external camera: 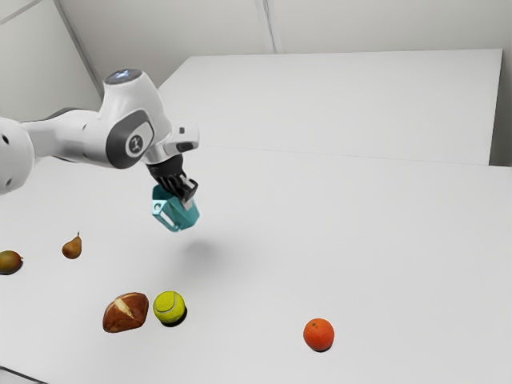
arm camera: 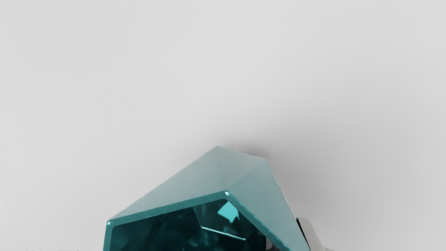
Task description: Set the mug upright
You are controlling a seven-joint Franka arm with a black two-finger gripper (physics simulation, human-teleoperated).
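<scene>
From where I stand, the biggest thing here is the white tabletop (external camera: 384,240), running broad and pale toward the walls (external camera: 344,24). Over it reaches the white arm (external camera: 80,136), coming in from the exterior view's left, with its black end effector (external camera: 185,193) pointing down at a slant.

The end effector is closed on the teal mug (external camera: 174,214), pinching it by its side near the rim; one fingertip (arm camera: 311,232) lies along the outside of the wall, and a bit of something pale shows inside the mouth, close to that same wall. The mug is up in the air, tilted rather than upright, above a soft shadow (external camera: 206,254) on the tabletop. It's a faceted piece with an angular rim, and its open mouth faces the wrist camera.

Next in size comes the brown bread roll (external camera: 126,313), split pale across its top, nearer the exterior camera than the mug. Just beside it, on the exterior view's right, sits the yellow-green tennis ball (external camera: 169,307). The orange (external camera: 318,334) rests well apart, farther to the exterior view's right. At the exterior view's left edge lies a greenish-red mango (external camera: 10,262), and near it a small brown pear (external camera: 72,247), stem up.
</scene>
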